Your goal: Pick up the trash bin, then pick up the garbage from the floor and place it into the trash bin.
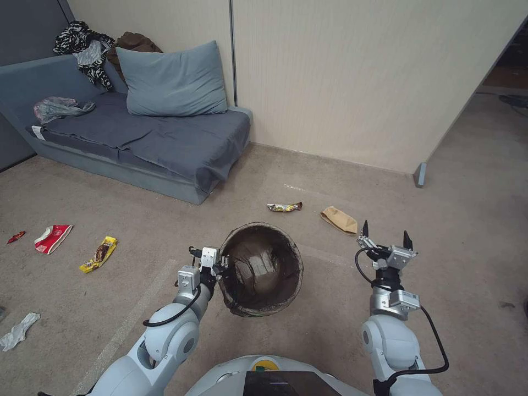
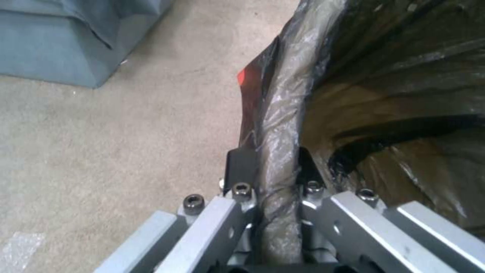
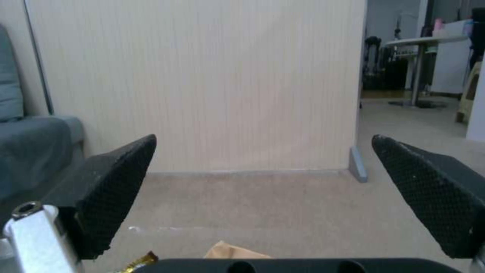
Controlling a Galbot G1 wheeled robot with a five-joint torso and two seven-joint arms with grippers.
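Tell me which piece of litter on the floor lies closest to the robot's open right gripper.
The brown paper bag, just ahead and left of the right gripper. The gold wrapper lies farther left; the other litter lies far left, beyond the bin.

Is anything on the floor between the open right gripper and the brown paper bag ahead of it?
Nothing visible: bare beige carpet lies between the right gripper and the flat brown paper bag. The left gripper holds the bag-lined round dark brown trash bin off to the side.

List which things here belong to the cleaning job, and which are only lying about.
Job:
- trash bin, rim gripped by left hand
- right hand, open
- brown paper bag
- yellow wrapper
- red-and-white wrapper
- white tissue

Lying about:
- sofa
- pillow
- grey plastic bag
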